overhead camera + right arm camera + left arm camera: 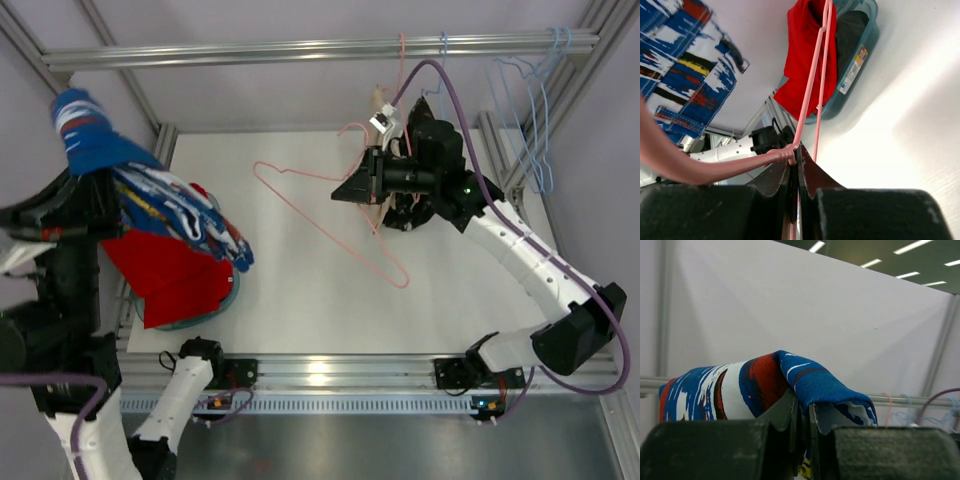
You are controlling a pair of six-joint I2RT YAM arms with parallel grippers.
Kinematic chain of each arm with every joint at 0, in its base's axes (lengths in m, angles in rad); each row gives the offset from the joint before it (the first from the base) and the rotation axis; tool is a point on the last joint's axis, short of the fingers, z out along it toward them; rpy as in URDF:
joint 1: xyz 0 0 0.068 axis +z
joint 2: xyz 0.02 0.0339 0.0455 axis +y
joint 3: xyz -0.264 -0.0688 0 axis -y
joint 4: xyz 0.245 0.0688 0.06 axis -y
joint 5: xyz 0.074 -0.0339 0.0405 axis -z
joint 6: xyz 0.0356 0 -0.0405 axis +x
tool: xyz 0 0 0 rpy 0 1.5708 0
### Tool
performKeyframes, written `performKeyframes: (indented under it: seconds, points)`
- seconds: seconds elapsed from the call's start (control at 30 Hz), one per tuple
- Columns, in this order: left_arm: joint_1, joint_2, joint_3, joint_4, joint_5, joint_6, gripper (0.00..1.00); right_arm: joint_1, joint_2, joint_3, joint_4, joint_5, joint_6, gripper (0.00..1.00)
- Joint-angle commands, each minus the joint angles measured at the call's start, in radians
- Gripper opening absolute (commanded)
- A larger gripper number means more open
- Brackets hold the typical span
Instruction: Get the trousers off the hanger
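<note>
Writing first: the only label in sight is a white sticker with a yellow mark (853, 70) on the wall of the teal plastic bin (871, 20), and its print is too small to read.

Over to the left gripper (804, 410), raised high at the table's left edge, jaws pinched tight on a fold of the blue trousers with the white and red pattern (765, 380). From the top view the garment drapes from that grip down over the bin.

The right gripper (796, 165) is at the far middle of the white table (300, 300), jaws clamped on the thin pink wire hanger (730, 165), which hangs bare above the tabletop, well apart from the trousers.

Inside the bin, a red cloth (805, 60) spills over the rim and a dark cloth (850, 30) sits beside it.

Light blue wire hangers (541, 160) dangle from the aluminium rail (300, 48) at the far right.

A thin beige strip (381, 100) peeks out behind the right gripper; the arm covers most of it, so I can't tell what it is.
</note>
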Motion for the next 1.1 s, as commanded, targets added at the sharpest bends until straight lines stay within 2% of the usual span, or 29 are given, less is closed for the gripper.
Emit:
performKeyframes:
  seconds: [0.0, 0.13, 0.2, 0.37, 0.5, 0.6, 0.67, 0.73, 0.83, 0.93, 1.0, 1.07]
  points:
    - [0.102, -0.131, -0.077, 0.061, -0.108, 0.045, 0.0, 0.009, -0.084, 0.042, -0.047, -0.009, -0.121, 0.0]
    - [0.168, -0.239, -0.195, 0.009, -0.208, 0.178, 0.0, 0.009, -0.128, 0.047, -0.121, -0.023, -0.208, 0.0]
    - [0.179, -0.28, -0.261, -0.006, -0.281, 0.222, 0.0, 0.009, -0.159, 0.046, -0.168, -0.03, -0.256, 0.0]
    - [0.179, -0.333, -0.426, -0.025, -0.349, 0.345, 0.0, 0.009, -0.232, 0.027, -0.254, -0.041, -0.33, 0.0]
    - [0.179, -0.33, -0.606, 0.067, -0.375, 0.422, 0.0, 0.009, -0.318, 0.03, -0.334, 0.006, -0.408, 0.0]
    - [0.179, -0.255, -0.758, 0.168, -0.399, 0.482, 0.0, 0.009, -0.374, 0.059, -0.424, 0.046, -0.463, 0.0]
    - [0.179, -0.146, -0.853, 0.306, -0.392, 0.512, 0.0, 0.006, -0.4, 0.076, -0.49, 0.071, -0.509, 0.0]
    - [0.179, 0.001, -0.899, 0.421, -0.39, 0.519, 0.0, -0.002, -0.436, 0.098, -0.53, 0.105, -0.54, 0.0]
    - [0.18, 0.196, -0.89, 0.501, -0.384, 0.5, 0.0, -0.06, -0.478, 0.142, -0.599, 0.132, -0.577, 0.0]
    - [0.182, 0.363, -0.856, 0.515, -0.407, 0.487, 0.0, -0.094, -0.506, 0.205, -0.652, 0.175, -0.601, 0.0]
    - [0.188, 0.44, -0.827, 0.462, -0.43, 0.47, 0.01, -0.13, -0.522, 0.26, -0.694, 0.214, -0.6, 0.0]
    - [0.211, 0.52, -0.789, 0.362, -0.421, 0.439, 0.12, -0.175, -0.532, 0.321, -0.727, 0.252, -0.644, 0.0]
